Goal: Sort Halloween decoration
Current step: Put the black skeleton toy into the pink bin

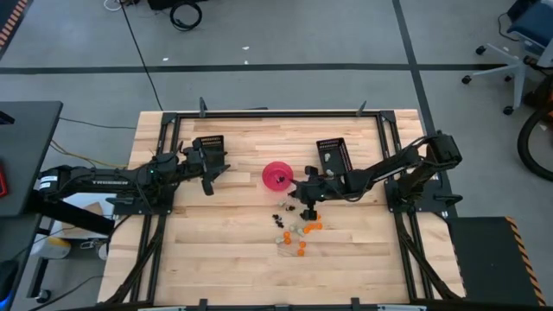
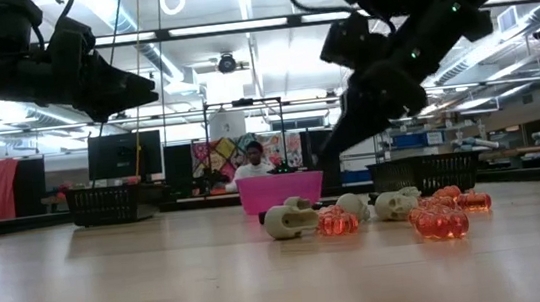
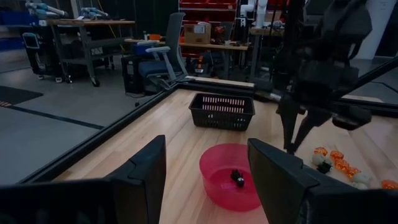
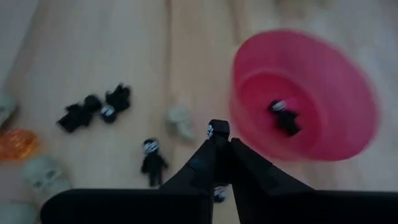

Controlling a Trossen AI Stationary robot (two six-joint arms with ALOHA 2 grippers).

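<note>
Sorting barely begun: one black figure [image 4: 285,116] lies in the pink bowl [image 4: 336,81]. Right claw [image 4: 219,134], pinched shut on another black figure [image 4: 218,129], hangs near the bowl. Orange, black and pale trinkets [image 1: 296,230] remain scattered on the counter [image 1: 225,259]. Left claw [image 3: 205,165] waits open, far left.

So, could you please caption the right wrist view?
Right end effector shut on a black trinket, beside the pink bowl holding another.
</note>
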